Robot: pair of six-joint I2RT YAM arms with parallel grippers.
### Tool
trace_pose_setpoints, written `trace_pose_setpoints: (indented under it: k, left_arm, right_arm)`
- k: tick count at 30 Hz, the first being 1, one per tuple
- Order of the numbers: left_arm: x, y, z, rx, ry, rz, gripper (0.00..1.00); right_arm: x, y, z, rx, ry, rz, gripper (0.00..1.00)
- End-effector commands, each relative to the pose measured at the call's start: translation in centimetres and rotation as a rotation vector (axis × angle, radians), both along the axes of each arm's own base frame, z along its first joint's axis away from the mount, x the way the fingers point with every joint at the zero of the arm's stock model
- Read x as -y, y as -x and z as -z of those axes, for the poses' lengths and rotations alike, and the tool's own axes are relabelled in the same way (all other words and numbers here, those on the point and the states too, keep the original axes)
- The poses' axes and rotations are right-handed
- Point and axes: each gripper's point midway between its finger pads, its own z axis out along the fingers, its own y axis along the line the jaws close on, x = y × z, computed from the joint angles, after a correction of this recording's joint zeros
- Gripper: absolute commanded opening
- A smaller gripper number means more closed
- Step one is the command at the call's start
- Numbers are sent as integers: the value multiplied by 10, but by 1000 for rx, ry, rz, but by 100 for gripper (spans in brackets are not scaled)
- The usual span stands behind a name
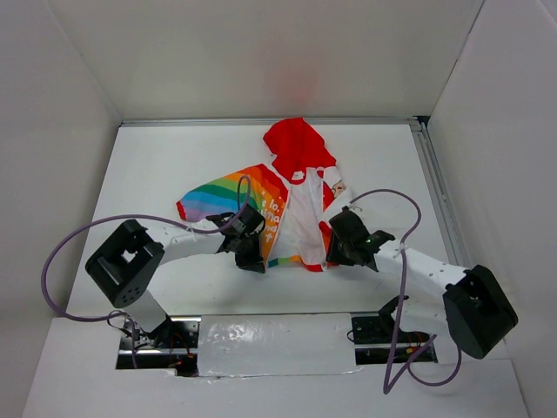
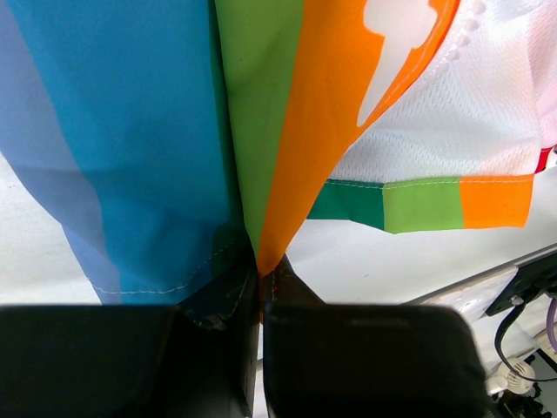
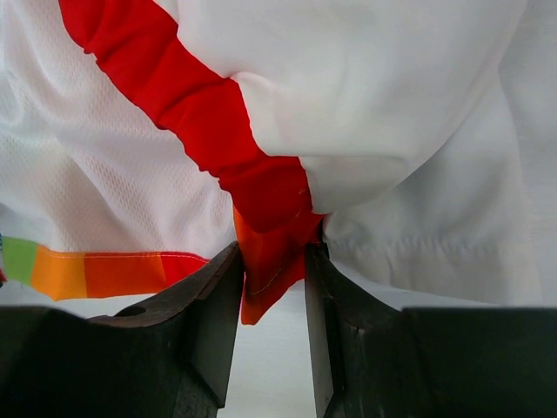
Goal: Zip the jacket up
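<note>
The jacket [image 1: 296, 209] lies open on the table [image 1: 157, 174], with its hood [image 1: 298, 144] at the far end and both fronts spread below it. At the hem, the end farthest from the hood, the left fingers [image 2: 365, 357] are pressed together on a fold of the rainbow half [image 2: 130, 131]. The right fingers [image 3: 200, 322] stand apart, with the red front edge [image 3: 261, 200] of the white half lying loosely between them, not clamped. This looks like the lining-up step, before any zipping. Next, the two bottom corners must meet so pin can enter slider; neither part shows here, and the right side likely needs a firm grip first
</note>
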Motion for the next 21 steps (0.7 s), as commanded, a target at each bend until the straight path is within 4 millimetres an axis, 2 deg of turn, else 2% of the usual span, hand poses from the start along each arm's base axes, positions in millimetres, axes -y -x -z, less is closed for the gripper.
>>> trace_pose_setpoints:
  k: [1, 3, 5, 6, 7, 8, 9, 10, 13, 16, 20, 21]
  left_arm:
    - [-6, 5, -2, 12, -24, 4, 0]
    - [-6, 5, -2, 12, -28, 6, 0]
    - [-5, 4, -3, 15, -27, 7, 0]
    - [-5, 5, -4, 17, -28, 9, 0]
    - [-5, 4, -5, 22, -26, 12, 0]
    - [-4, 4, -7, 25, -22, 14, 0]
    - [-3, 5, -8, 29, -16, 24, 0]
    - [-2, 4, -11, 33, -11, 26, 0]
    - [3, 5, -21, 53, 18, 48, 0]
    - [8, 2, -37, 89, 49, 68, 0]
    - [19, -2, -74, 169, 130, 106, 0]
    - [21, -2, -81, 185, 151, 117, 0]
  right_arm:
    - [-4, -13, -14, 53, -3, 19, 40]
    - [-5, -14, -11, 41, 10, 17, 40]
    - [-6, -13, -3, 17, 30, 11, 34]
    - [-6, -12, 1, 2, 40, 11, 28]
    - [-7, -12, 2, -3, 39, 16, 14]
    - [-8, -12, 2, -2, 39, 11, 6]
    - [-10, -13, 1, -1, 35, 8, 0]
    - [-11, -14, -2, 8, 31, 7, 0]
    - [-17, -18, -21, 52, -3, -15, 0]
    - [-20, -23, -49, 120, -47, -27, 0]
    - [-29, -27, -90, 217, -147, -77, 0]
    - [-30, -30, -107, 275, -190, -83, 0]
